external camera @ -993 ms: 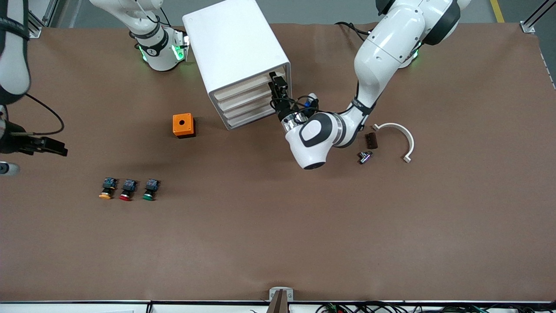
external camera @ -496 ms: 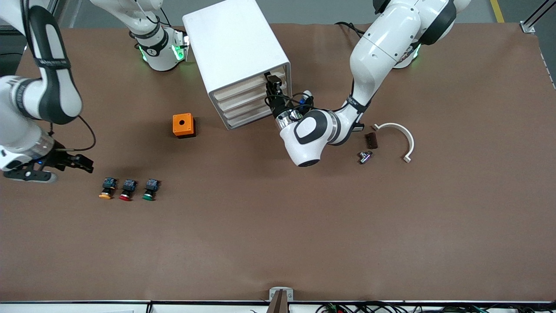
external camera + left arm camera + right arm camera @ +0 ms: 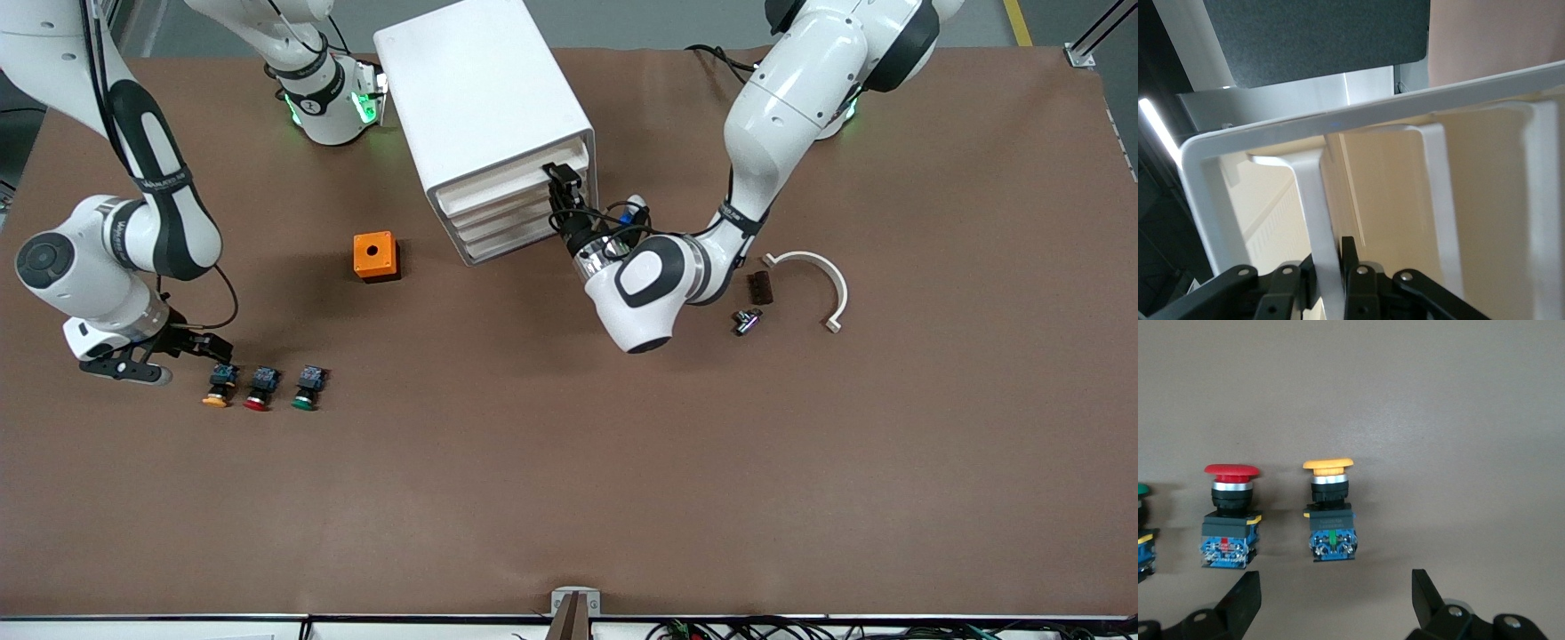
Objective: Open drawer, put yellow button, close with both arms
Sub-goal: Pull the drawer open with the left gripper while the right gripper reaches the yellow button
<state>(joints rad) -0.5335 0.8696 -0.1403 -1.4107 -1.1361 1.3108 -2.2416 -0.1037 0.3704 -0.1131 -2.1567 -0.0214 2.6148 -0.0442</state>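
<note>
The drawer point(image 3: 507, 182) is the top one in the white cabinet point(image 3: 480, 98). My left gripper point(image 3: 562, 178) is at the end of its front toward the left arm's end of the table. In the left wrist view the left gripper point(image 3: 1331, 250) is shut on the drawer's white front lip point(image 3: 1313, 200). The yellow button point(image 3: 216, 388) lies on its side in a row of three. My right gripper point(image 3: 209, 348) hangs open just by it. In the right wrist view the yellow button point(image 3: 1330, 513) lies just ahead of the right gripper point(image 3: 1335, 583), not between its fingers.
A red button point(image 3: 259, 389) and a green button point(image 3: 307, 388) lie beside the yellow one. An orange box with a hole point(image 3: 374, 255) stands near the cabinet. A white curved bracket point(image 3: 822, 271), a dark block point(image 3: 760, 287) and a small metal part point(image 3: 747, 320) lie by the left arm.
The left gripper has closed onto the top drawer's front lip. The right arm has swung in from the table's edge to the row of buttons, its gripper still open.
</note>
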